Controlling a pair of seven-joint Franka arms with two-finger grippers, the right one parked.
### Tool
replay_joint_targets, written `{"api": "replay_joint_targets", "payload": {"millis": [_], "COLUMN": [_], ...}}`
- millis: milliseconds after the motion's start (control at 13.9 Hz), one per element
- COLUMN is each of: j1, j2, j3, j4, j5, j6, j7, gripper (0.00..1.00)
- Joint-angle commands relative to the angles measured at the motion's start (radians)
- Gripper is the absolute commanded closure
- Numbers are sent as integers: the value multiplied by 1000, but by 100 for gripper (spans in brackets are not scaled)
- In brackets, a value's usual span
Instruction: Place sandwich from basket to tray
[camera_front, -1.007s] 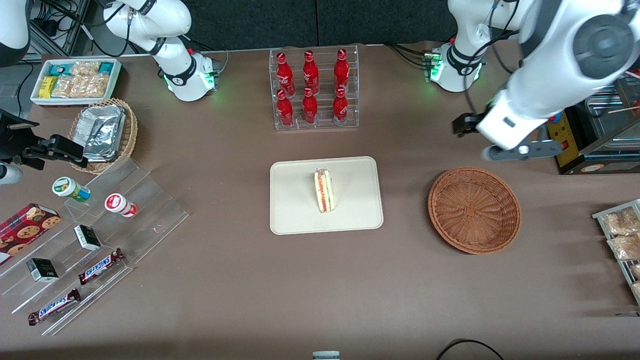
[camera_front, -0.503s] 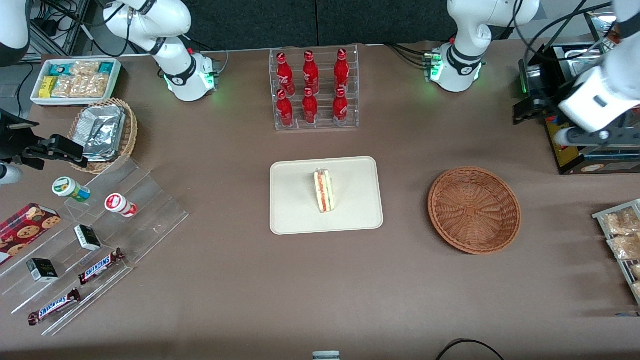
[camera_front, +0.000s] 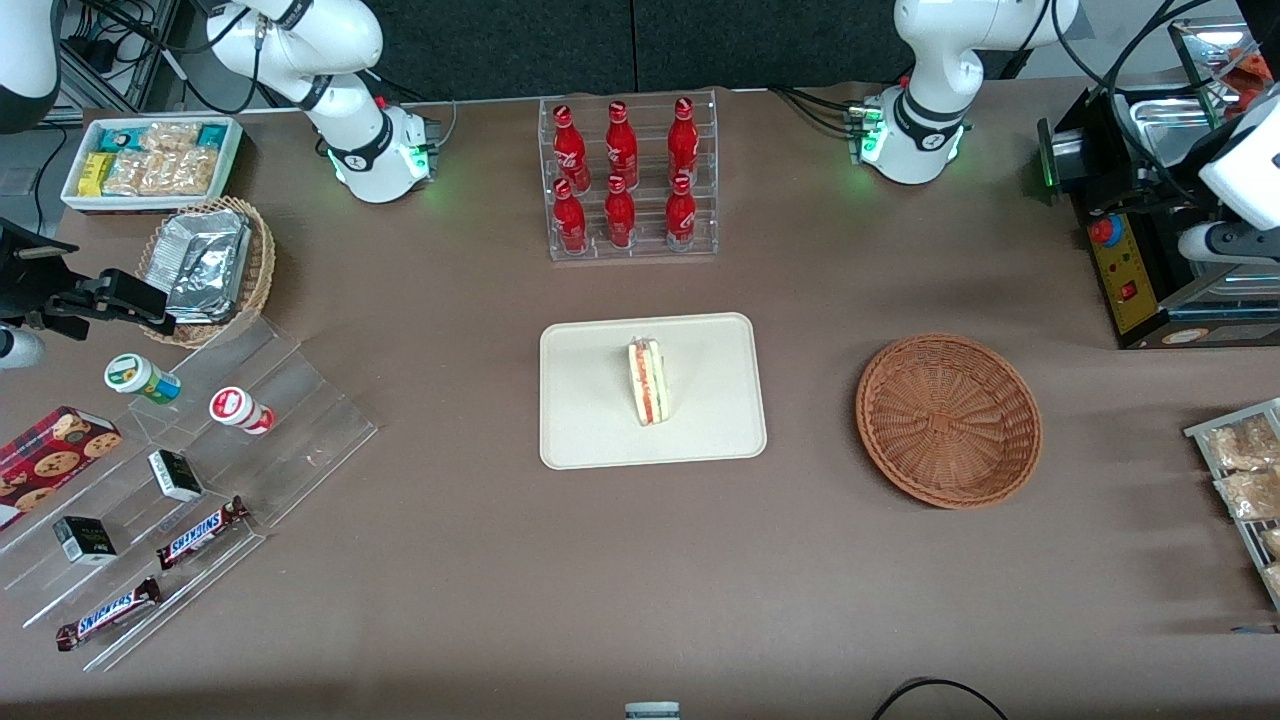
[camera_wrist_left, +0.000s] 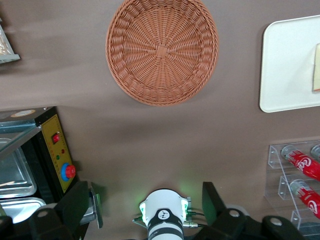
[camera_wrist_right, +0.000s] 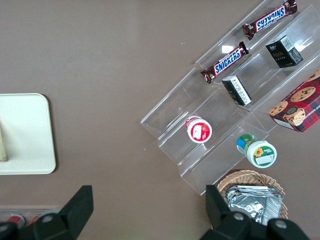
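while the sandwich (camera_front: 648, 381) stands on its edge near the middle of the cream tray (camera_front: 585, 440), the round reddish-brown basket (camera_front: 948, 420) sits bare on the brown bench (camera_front: 480, 570), toward the working arm's end and well apart from the tray. the sandwich shows its red and pale filling layers, and its pointed end aims toward the front camera.

the left arm's gripper (camera_wrist_left: 145, 205) is high above the bench at the working arm's end, over the black control box (camera_front: 1130, 275) with its red button, well clear of the basket and the tray. its 2 dark fingers (camera_wrist_left: 75, 205) are spread wide apart with nothing between them. from the wrist camera the basket (camera_wrist_left: 161, 50) shows whole, with only a corner of the tray (camera_wrist_left: 290, 65) and a sliver of the sandwich (camera_wrist_left: 316, 67).

farther from the front camera than the tray, a clear rack (camera_front: 628, 180) holds 6 red bottles in 2 rows of 3. toward the parked arm's end lie a light-tan basket with a foil package (camera_front: 208, 262), a white bin of snack packets (camera_front: 152, 160), and clear stepped shelves (camera_front: 180, 500) with 2 snickers bars, small boxes and 2 little tubs.
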Motion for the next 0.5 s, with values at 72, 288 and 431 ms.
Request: {"api": "replay_joint_targets", "payload": {"millis": [72, 288, 431], "j1": [42, 42, 42], "j2": [8, 20, 22], "j3": [-67, -59, -51], "j4": [18, 40, 41], "j5": [20, 20, 19], "j6": [13, 12, 12], "j7": [2, 5, 0], "gripper": [0, 0, 0]}}
